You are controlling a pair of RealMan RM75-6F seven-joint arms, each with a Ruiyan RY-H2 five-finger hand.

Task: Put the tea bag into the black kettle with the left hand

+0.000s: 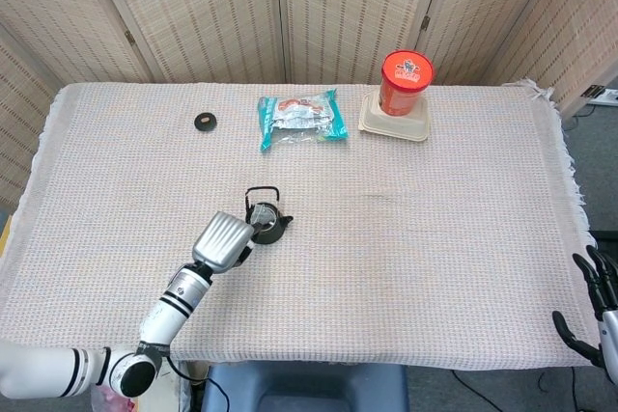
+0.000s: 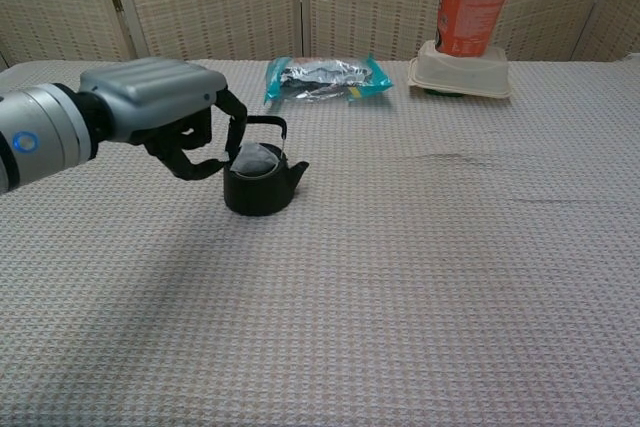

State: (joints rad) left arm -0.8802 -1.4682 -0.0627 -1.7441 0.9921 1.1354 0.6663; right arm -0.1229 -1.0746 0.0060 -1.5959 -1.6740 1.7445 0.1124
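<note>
Pale mesh tea bag (image 2: pixel 257 160) sits inside squat black kettle (image 2: pixel 262 185).

Pale woven folding screens (image 1: pixel 319 7) stand behind the bench (image 1: pixel 463 238), which is draped in a beige waffle-weave cloth, with grey floor (image 1: pixel 594 156) at right.

Pale tea bag (image 2: pixel 256 159) sits inside upright black kettle (image 2: pixel 262 187).
</note>
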